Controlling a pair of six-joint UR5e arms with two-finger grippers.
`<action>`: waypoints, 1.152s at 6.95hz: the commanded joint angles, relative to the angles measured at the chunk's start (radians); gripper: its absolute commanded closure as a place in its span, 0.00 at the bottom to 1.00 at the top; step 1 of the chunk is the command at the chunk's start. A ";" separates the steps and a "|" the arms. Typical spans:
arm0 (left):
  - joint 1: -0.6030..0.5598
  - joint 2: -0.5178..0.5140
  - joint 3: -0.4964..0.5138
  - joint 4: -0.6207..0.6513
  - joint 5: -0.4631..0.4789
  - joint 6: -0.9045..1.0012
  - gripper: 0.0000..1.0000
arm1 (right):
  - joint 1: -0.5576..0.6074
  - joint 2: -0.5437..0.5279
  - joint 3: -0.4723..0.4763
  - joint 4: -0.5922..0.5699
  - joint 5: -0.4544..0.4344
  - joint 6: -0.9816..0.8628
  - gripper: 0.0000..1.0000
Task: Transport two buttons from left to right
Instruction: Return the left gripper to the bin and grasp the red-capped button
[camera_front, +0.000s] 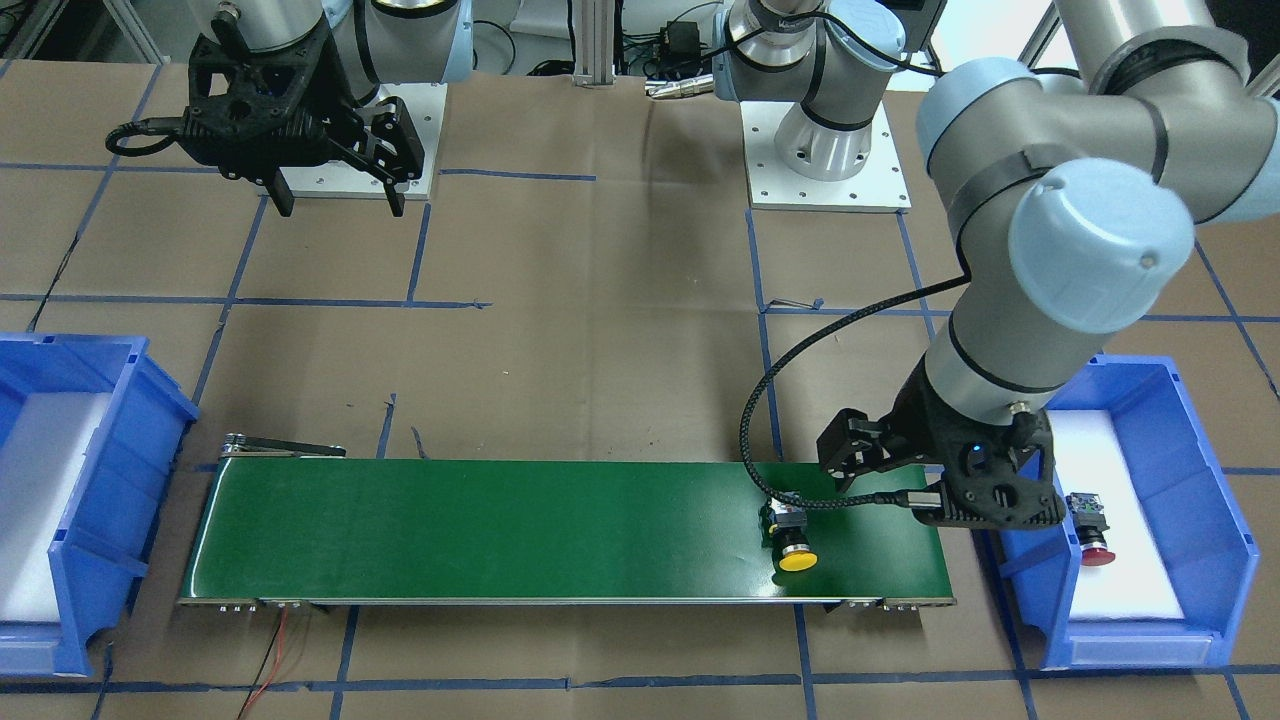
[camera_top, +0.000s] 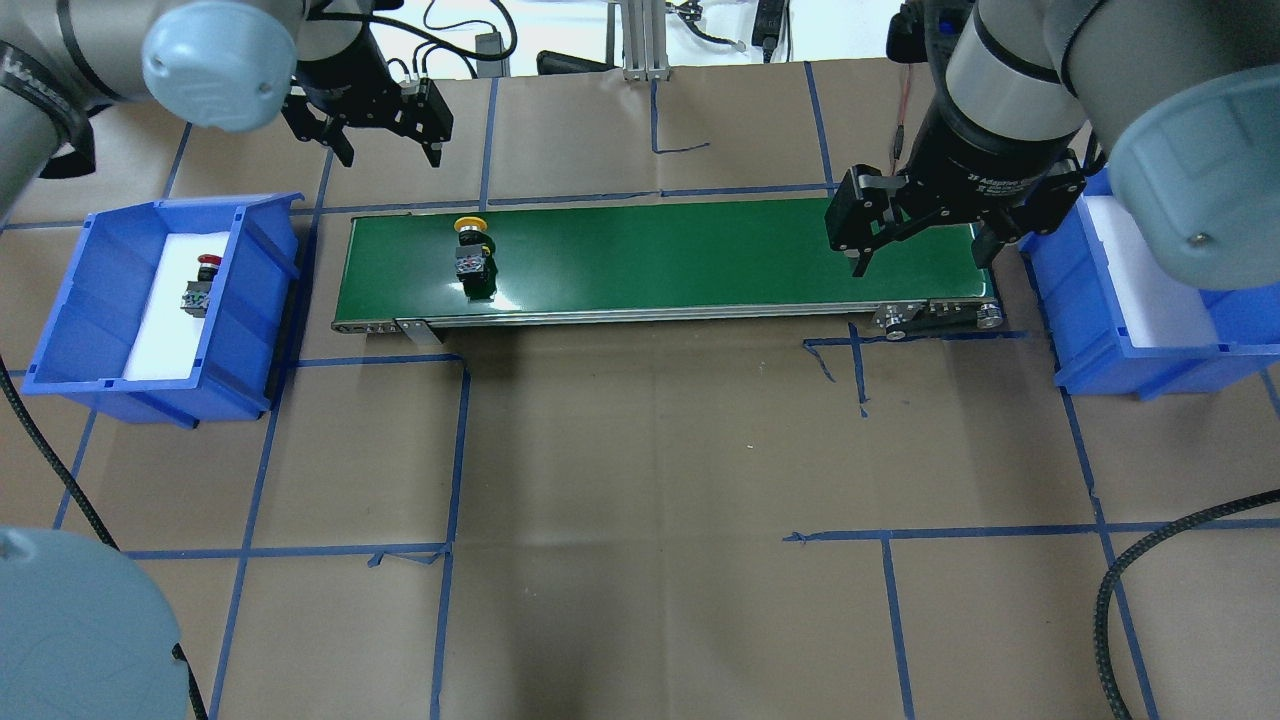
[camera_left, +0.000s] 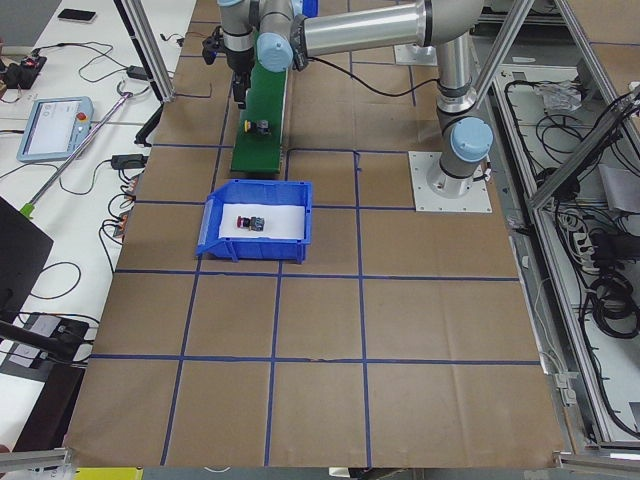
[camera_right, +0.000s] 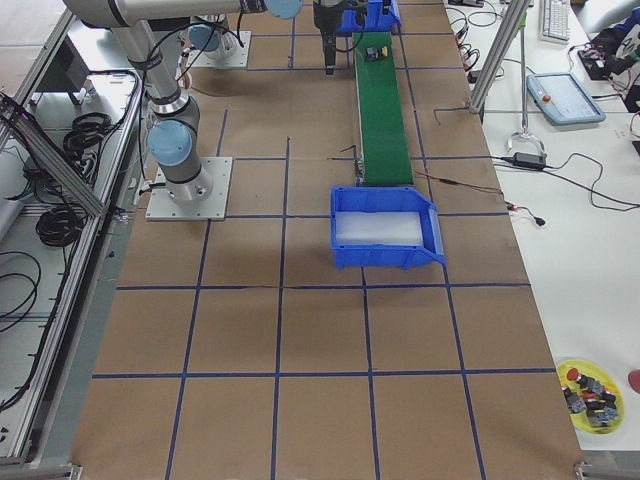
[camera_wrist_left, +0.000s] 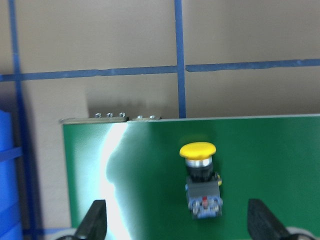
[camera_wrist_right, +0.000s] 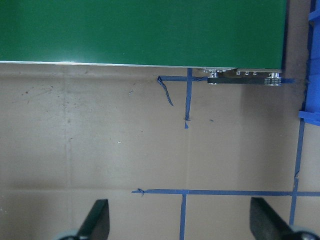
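Note:
The yellow-capped button (camera_front: 795, 541) lies on its side on the green conveyor belt (camera_front: 500, 530) at the belt's end on my left, also seen from overhead (camera_top: 470, 255). My left gripper (camera_top: 390, 150) hovers above it, open and empty; the left wrist view shows the yellow button (camera_wrist_left: 201, 180) below, between the spread fingers (camera_wrist_left: 95, 222). The red-capped button (camera_top: 198, 283) lies on white foam in the blue bin on my left (camera_top: 60, 300). My right gripper (camera_top: 920, 258) is open and empty above the table beside the belt, near its other end.
A second blue bin (camera_top: 1100, 330) with white foam stands past the belt's end on my right and holds nothing visible. Brown paper with blue tape lines covers the table. The right wrist view shows the belt edge (camera_wrist_right: 140, 30) and its roller end (camera_wrist_right: 245, 77).

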 joint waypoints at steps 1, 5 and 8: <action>0.065 0.004 0.045 -0.055 -0.005 0.086 0.00 | 0.000 0.000 -0.001 0.000 0.000 0.000 0.00; 0.359 -0.013 0.051 -0.055 -0.013 0.443 0.00 | 0.000 0.000 -0.001 0.000 0.000 0.000 0.00; 0.458 -0.076 0.045 -0.023 -0.017 0.576 0.01 | 0.000 0.000 0.001 0.000 0.000 0.000 0.00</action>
